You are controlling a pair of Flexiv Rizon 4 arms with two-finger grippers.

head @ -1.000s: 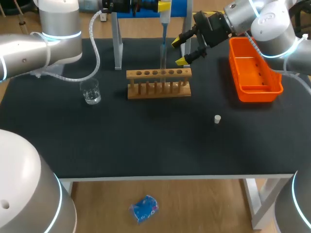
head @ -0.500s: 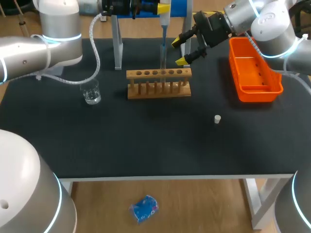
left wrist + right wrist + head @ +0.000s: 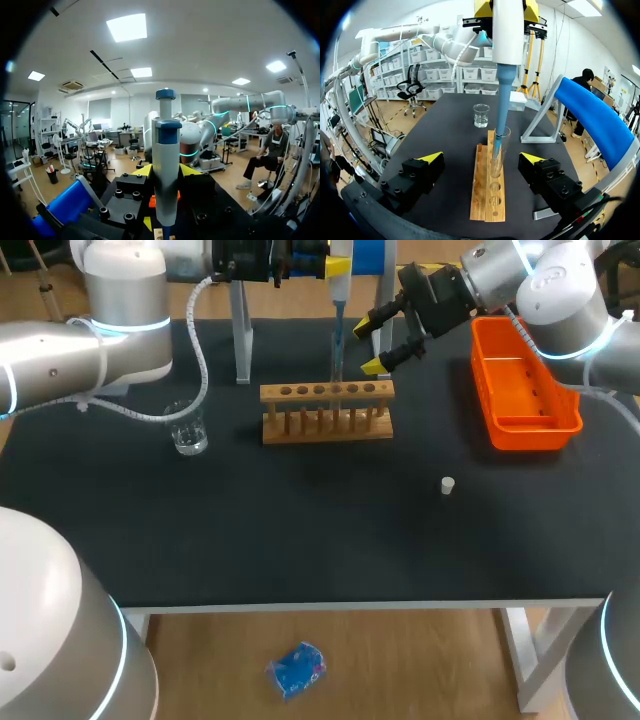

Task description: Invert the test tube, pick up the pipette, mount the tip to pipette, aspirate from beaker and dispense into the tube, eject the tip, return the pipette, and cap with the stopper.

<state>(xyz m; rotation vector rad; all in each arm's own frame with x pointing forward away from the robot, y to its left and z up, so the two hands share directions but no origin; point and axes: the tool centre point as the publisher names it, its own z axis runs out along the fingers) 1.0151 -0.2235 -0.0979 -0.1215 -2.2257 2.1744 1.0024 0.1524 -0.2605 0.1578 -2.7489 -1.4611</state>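
Observation:
My left gripper point(image 3: 318, 258) is shut on the white and blue pipette point(image 3: 340, 270) and holds it upright over the wooden rack point(image 3: 327, 410). In the left wrist view the pipette point(image 3: 166, 170) stands between the yellow fingertips point(image 3: 142, 171). Its blue tip point(image 3: 502, 107) reaches down into the glass test tube point(image 3: 498, 152), which stands upright in the rack point(image 3: 487, 200). My right gripper point(image 3: 482, 160) is open on either side of the rack, a little short of the tube; the head view shows it point(image 3: 382, 340) just right of the tube point(image 3: 336, 365). The beaker point(image 3: 187, 430) stands left of the rack, and the white stopper point(image 3: 448, 485) lies toward the front right.
An orange bin point(image 3: 522, 422) sits at the right, close behind my right arm. The blue pipette stand point(image 3: 240, 330) with grey legs rises at the far edge behind the rack. Bare black mat fills the front half of the table.
My left arm has shifted slightly down, carrying the pipette with it. The right arm has stayed still with its jaws wide.

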